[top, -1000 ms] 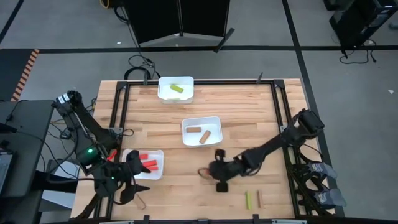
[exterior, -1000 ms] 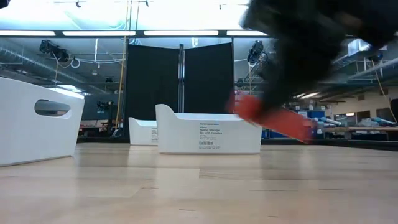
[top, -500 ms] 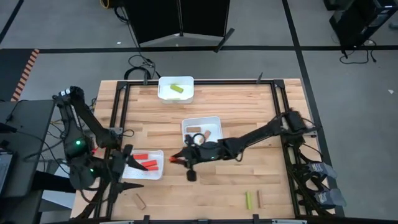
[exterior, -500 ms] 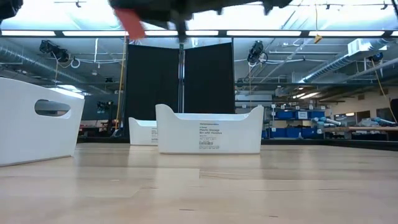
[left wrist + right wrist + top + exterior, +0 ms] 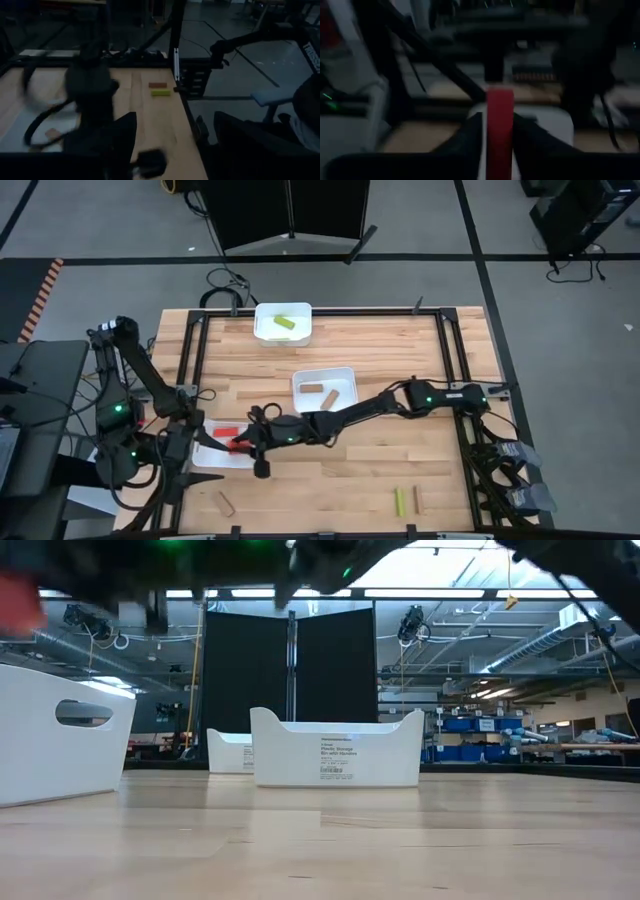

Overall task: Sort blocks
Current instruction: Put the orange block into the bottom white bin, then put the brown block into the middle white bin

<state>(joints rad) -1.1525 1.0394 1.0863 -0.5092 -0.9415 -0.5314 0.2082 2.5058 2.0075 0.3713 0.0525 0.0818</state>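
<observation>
1. Over the near-left tray (image 5: pixel 205 457): right gripper (image 5: pixel 243 445) clenched on a red block (image 5: pixel 500 130), a flat-sided stick standing up between the two dark fingers (image 5: pixel 465 142) in the right wrist view.
2. That tray is white plastic, rectangular; at least two more red blocks lie in it. Anything else in it is hidden by the arms.
3. Middle tray (image 5: pixel 324 375): two tan-brown blocks (image 5: pixel 312 388).
4. Far tray (image 5: pixel 282 310): one yellow-green block (image 5: pixel 284 324).
5. Loose on the butcher-block wood table (image 5: pixel 400 350): one tan-brown block (image 5: pixel 225 503) near-left, plus a yellow-green block (image 5: pixel 398 501) and a tan stick (image 5: pixel 417 500) side by side near-right, apart.
6. Left gripper (image 5: pixel 212 442) sits at the near-left tray's edge, just beside the right gripper; its fingers are part open.
</observation>
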